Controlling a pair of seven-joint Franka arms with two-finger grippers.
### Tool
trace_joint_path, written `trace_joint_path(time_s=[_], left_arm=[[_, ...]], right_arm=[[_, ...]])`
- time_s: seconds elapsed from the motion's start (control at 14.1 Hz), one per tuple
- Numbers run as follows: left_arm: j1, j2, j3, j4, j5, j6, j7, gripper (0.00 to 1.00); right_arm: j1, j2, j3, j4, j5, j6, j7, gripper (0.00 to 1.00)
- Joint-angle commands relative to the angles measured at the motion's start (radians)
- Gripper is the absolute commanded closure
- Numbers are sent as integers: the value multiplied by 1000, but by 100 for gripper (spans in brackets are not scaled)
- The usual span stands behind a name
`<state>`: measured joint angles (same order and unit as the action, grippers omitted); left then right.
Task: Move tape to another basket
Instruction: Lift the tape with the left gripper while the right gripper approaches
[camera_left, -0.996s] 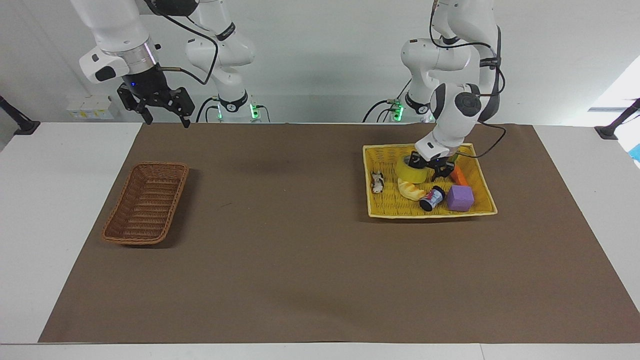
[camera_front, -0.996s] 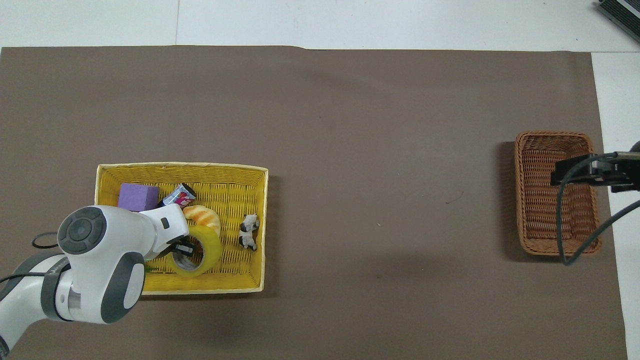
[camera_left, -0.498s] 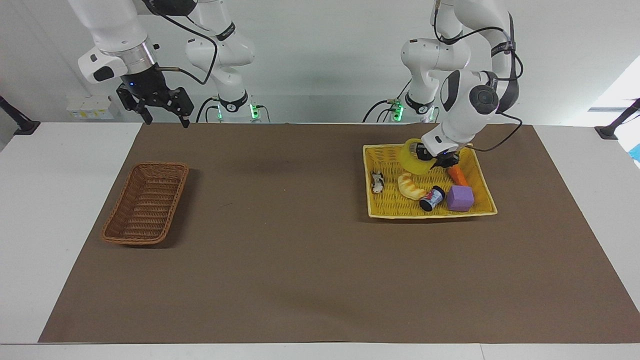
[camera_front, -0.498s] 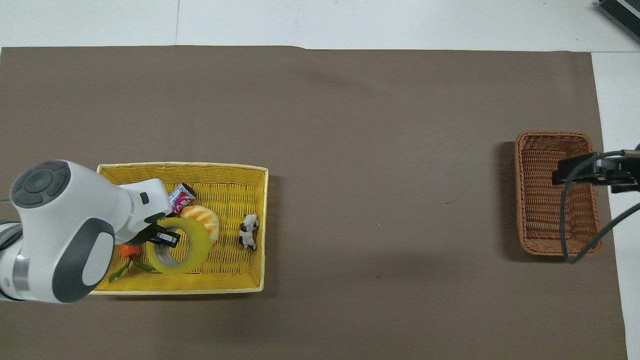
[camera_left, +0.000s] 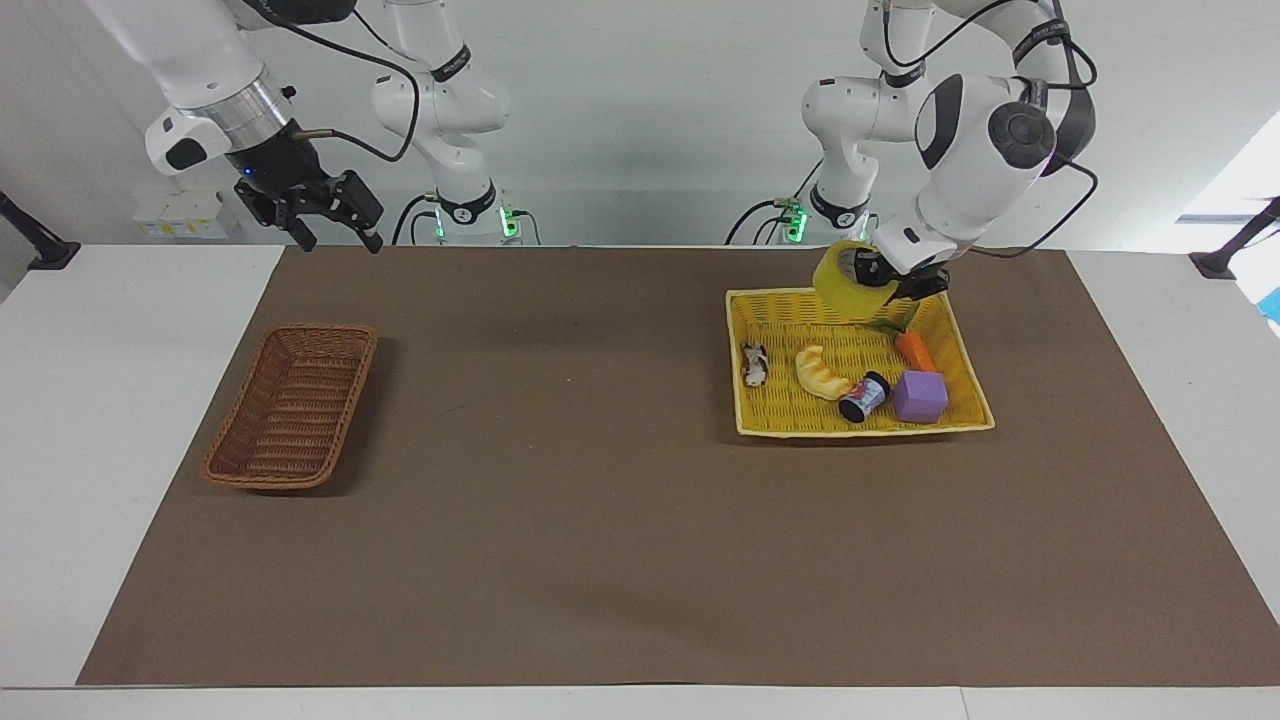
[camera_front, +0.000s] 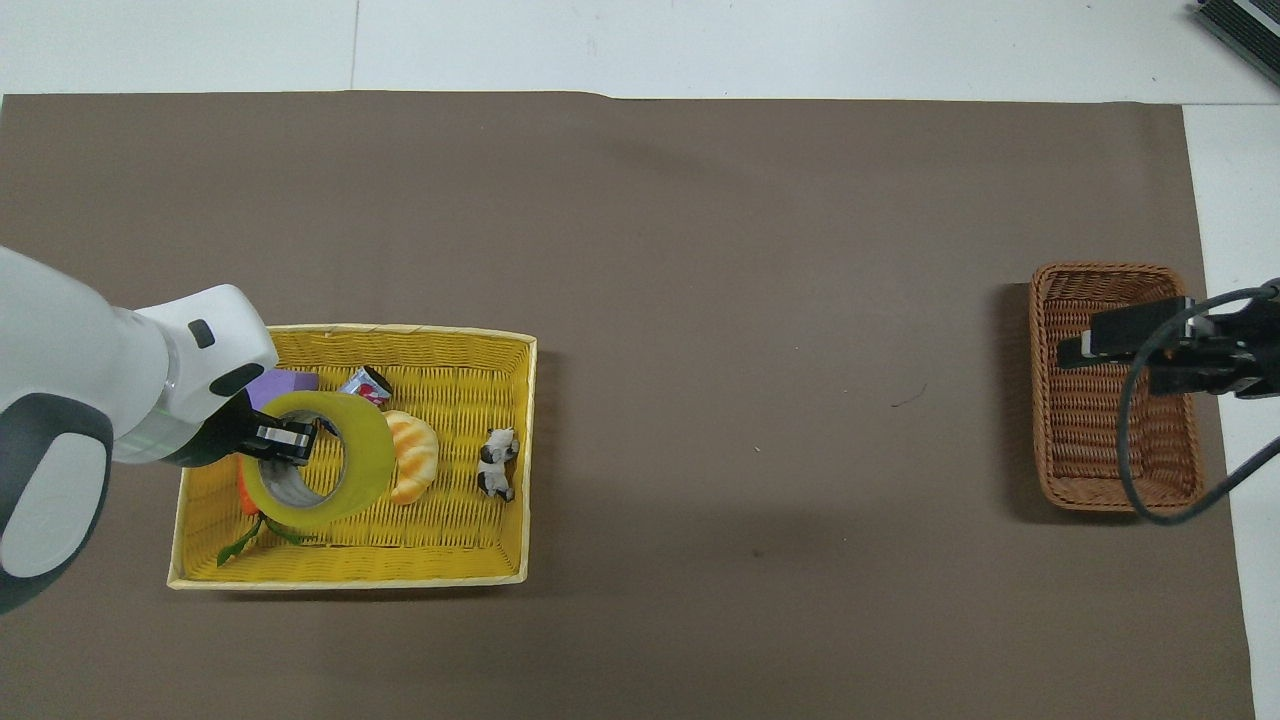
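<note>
The tape (camera_left: 846, 282), a wide yellow roll with a pale core, hangs tilted in the air above the yellow basket (camera_left: 860, 430). My left gripper (camera_left: 886, 279) is shut on its wall, with one finger inside the ring. From overhead the tape (camera_front: 370, 455) covers part of that basket's contents, and the left gripper (camera_front: 285, 440) reaches into its hole. The dark brown wicker basket (camera_left: 322, 328) stands at the right arm's end of the table and holds nothing. My right gripper (camera_left: 337, 240) waits open, high in the air. In the overhead view the right gripper (camera_front: 1130, 350) is over the brown basket (camera_front: 1105, 268).
In the yellow basket (camera_front: 350, 578) lie a croissant toy (camera_left: 822, 373), a small can (camera_left: 864, 397), a purple cube (camera_left: 920, 396), a carrot (camera_left: 915, 350) and a little cow figure (camera_left: 753, 364). A brown mat (camera_left: 560, 500) covers the table between the baskets.
My left gripper has risen with the tape, lifting it off the yellow basket's floor and slightly away from the robots. The right gripper has shifted only slightly.
</note>
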<state>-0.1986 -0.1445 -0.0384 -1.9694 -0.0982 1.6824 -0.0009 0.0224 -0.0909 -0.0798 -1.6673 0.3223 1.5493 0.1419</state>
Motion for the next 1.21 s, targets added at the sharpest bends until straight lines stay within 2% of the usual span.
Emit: trace_joint_path(time_s=[0.0, 0.21, 0.43, 0.57, 0.71, 0.85, 1.0, 1.14], left_arm=[[-94, 11, -1, 20, -35, 25, -173, 100], [-183, 13, -3, 14, -87, 131, -336, 100], [-226, 26, -3, 17, -184, 271, -445, 100], [-249, 48, -5, 27, -248, 325, -548, 100], [-268, 52, -9, 26, -293, 414, -623, 100], [-297, 52, -11, 26, -298, 428, -665, 100], [-326, 52, -17, 53, -294, 379, -669, 100], [-331, 97, -20, 105, -294, 297, -676, 100]], right_arm=[[14, -46, 11, -78, 110, 55, 1, 0], [59, -47, 12, -141, 205, 124, -10, 0], [86, -47, 12, -175, 269, 163, -10, 0], [85, -47, 12, -227, 402, 192, -31, 0], [90, -47, 15, -252, 451, 244, -51, 0], [123, -43, 15, -256, 454, 282, -57, 0], [171, -36, 15, -262, 454, 342, -65, 0], [198, -35, 15, -270, 454, 393, -64, 0]])
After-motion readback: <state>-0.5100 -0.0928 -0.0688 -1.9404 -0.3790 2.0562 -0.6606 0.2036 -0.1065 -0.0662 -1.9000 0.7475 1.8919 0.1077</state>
